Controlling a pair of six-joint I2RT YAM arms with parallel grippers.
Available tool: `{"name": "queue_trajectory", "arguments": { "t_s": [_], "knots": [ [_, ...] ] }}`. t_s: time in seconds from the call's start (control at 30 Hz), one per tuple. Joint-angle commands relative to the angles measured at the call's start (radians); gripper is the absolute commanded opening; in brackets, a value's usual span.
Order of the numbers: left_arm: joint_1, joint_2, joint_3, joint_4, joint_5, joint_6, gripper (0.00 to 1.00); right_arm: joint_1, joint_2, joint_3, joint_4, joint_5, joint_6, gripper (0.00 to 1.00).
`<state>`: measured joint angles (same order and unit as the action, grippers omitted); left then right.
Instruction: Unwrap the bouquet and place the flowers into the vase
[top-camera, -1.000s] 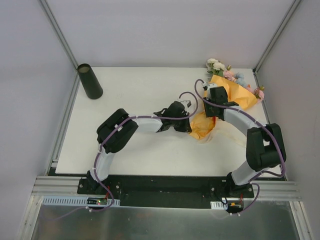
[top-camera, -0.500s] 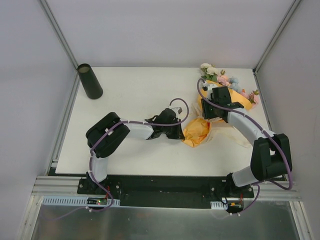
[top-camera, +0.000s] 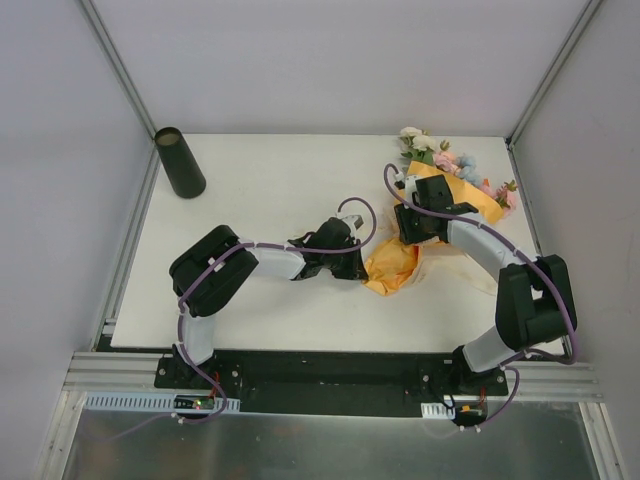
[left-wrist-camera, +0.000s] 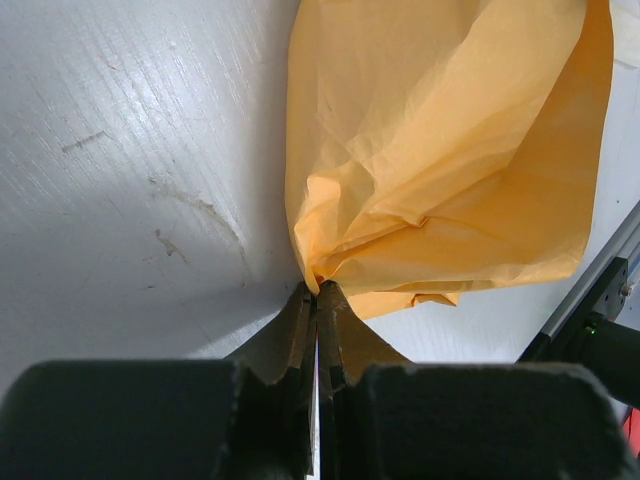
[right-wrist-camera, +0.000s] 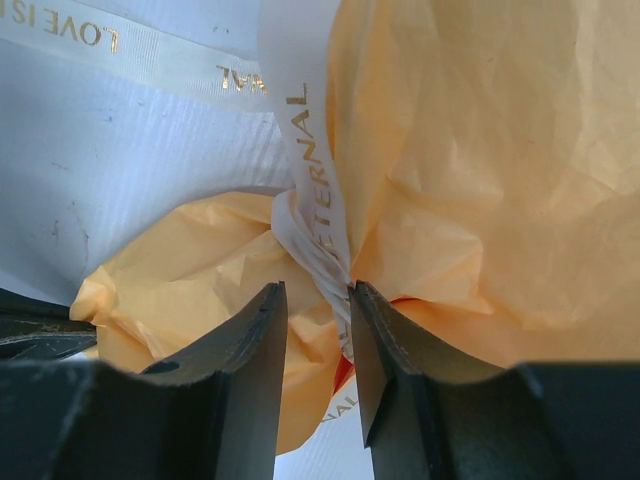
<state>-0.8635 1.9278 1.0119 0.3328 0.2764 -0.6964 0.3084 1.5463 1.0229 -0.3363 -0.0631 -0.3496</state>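
Note:
The bouquet (top-camera: 472, 196) lies at the table's back right in crinkled orange paper (left-wrist-camera: 440, 150), and the flowers (top-camera: 425, 143) poke out of its far end. My right gripper (top-camera: 408, 228) is part open around the tied neck, with the cream ribbon (right-wrist-camera: 310, 150) and paper between its fingers (right-wrist-camera: 315, 288). My left gripper (top-camera: 362, 262) is shut on a corner of the paper's loose lower end (top-camera: 392, 265), pinched at its fingertips (left-wrist-camera: 317, 290). The dark vase (top-camera: 180, 162) stands upright at the back left, far from both grippers.
A loose ribbon tail (top-camera: 470, 265) trails over the table right of the paper. Metal frame posts (top-camera: 120, 70) rise at the back corners. The table's right edge (top-camera: 530, 210) runs close behind the bouquet.
My left gripper has pulled the orange paper's end left and toward me. The right gripper and the bouquet have shifted slightly left with it.

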Motion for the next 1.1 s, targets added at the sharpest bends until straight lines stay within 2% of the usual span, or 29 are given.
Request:
{"name": "queue_trajectory", "arguments": {
  "t_s": [0.0,0.37,0.43,0.57,0.67,0.87,0.97,1.07],
  "knots": [
    [-0.005,-0.021,-0.022,-0.058,-0.031,0.001,0.00,0.004,-0.014,0.046,0.000,0.008,-0.037,0.38],
    [-0.011,-0.020,-0.021,-0.058,-0.043,0.001,0.00,0.018,0.051,0.037,-0.003,0.105,-0.075,0.39],
    [-0.011,-0.021,-0.022,-0.057,-0.043,0.001,0.00,0.018,0.060,0.037,-0.007,0.115,-0.078,0.33],
    [-0.019,-0.030,-0.026,-0.075,-0.092,0.003,0.00,0.034,0.031,0.026,0.029,0.173,-0.081,0.07],
    [-0.045,-0.050,-0.012,-0.164,-0.215,0.009,0.00,0.070,-0.017,0.040,0.054,0.308,-0.103,0.03],
    [-0.048,-0.061,-0.032,-0.166,-0.220,-0.035,0.00,0.106,-0.043,-0.019,0.227,0.534,-0.143,0.01],
    [-0.049,-0.061,-0.042,-0.155,-0.206,-0.054,0.00,0.118,-0.043,-0.096,0.389,0.607,-0.184,0.02],
    [-0.051,-0.055,-0.044,-0.146,-0.187,-0.058,0.00,0.120,-0.043,-0.112,0.466,0.655,-0.189,0.02]
  ]
}}
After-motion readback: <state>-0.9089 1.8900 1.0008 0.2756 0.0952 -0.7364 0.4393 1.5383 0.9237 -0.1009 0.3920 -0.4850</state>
